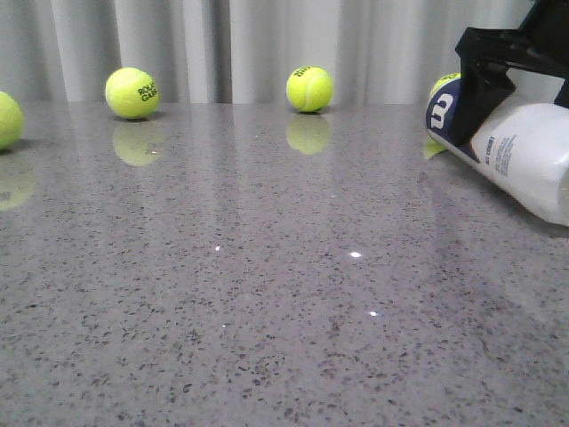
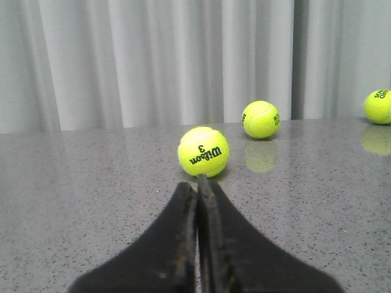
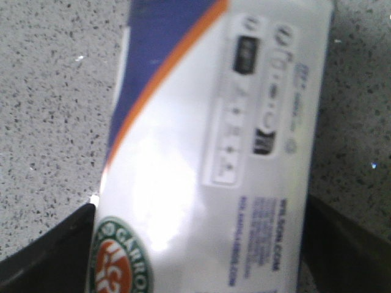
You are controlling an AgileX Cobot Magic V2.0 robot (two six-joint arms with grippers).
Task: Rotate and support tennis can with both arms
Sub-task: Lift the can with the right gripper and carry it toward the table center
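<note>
The tennis can [image 1: 524, 156] lies slanted at the far right of the grey table [image 1: 267, 294], navy "W" end toward the back, white body toward the front right edge of the view. My right gripper [image 1: 487, 84] comes down over the can near its navy end. In the right wrist view the can [image 3: 214, 152] fills the frame, with the orange stripe and the green emblem, and one black finger sits on each side of it [image 3: 198, 244]. My left gripper [image 2: 197, 183] is shut and empty, well above the table, its tips just short of a tennis ball [image 2: 203, 151]. It is out of the front view.
Tennis balls stand along the back of the table by the grey curtain: one at the left edge [image 1: 4, 118], one at back left [image 1: 132, 92], one at back centre [image 1: 309, 89], and one partly hidden behind the can [image 1: 444, 84]. Three balls show in the left wrist view [image 2: 261, 119] [image 2: 379, 105].
</note>
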